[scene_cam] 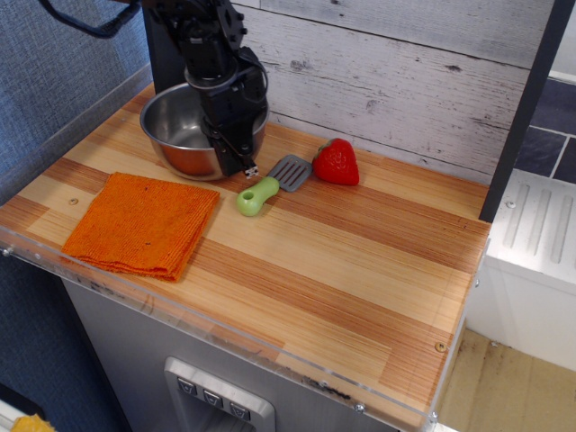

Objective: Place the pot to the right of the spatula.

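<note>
The shiny steel pot (pixel 180 135) is at the back left of the wooden counter. My gripper (pixel 236 160) comes down over the pot's right rim and is shut on that rim, one finger inside and one outside. The spatula (pixel 270 184), with a light-green handle and a grey slotted blade, lies just right of and in front of the gripper, close to the pot's right side. The pot is to the left of the spatula.
A red toy strawberry (pixel 336 163) sits just right of the spatula blade. A folded orange cloth (pixel 144 222) lies in front of the pot. A whitewashed plank wall (pixel 405 81) stands behind. The counter's front edge has a clear plastic lip (pixel 225 337).
</note>
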### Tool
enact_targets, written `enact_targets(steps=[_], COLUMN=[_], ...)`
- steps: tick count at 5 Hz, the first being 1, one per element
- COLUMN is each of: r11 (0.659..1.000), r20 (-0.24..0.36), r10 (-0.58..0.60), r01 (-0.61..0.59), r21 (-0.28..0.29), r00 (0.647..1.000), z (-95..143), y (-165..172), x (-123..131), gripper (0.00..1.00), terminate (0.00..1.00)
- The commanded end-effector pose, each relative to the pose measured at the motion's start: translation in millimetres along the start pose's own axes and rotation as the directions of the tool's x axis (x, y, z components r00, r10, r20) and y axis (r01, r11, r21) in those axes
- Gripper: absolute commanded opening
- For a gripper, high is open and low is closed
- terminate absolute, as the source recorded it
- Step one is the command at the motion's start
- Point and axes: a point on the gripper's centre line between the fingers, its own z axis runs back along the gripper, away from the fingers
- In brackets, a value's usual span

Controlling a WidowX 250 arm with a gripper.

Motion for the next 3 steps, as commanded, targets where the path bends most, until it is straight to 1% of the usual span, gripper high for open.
enact_targets(steps=[1, 2, 3], r11=[0.996, 0.993, 0.99], r20=[0.047, 0.059, 0.089], r10=[0.001, -0.03, -0.072], r01=[-0.005, 0.023, 0.061], r21=[0.086, 0.116, 0.128], r00=[0.999, 0.998, 0.993], z=[47, 66, 79], y=[15, 4, -18], x=[6, 15, 26], gripper=[0.0, 0.0, 0.0], terminate=[0.0, 0.0, 0.0])
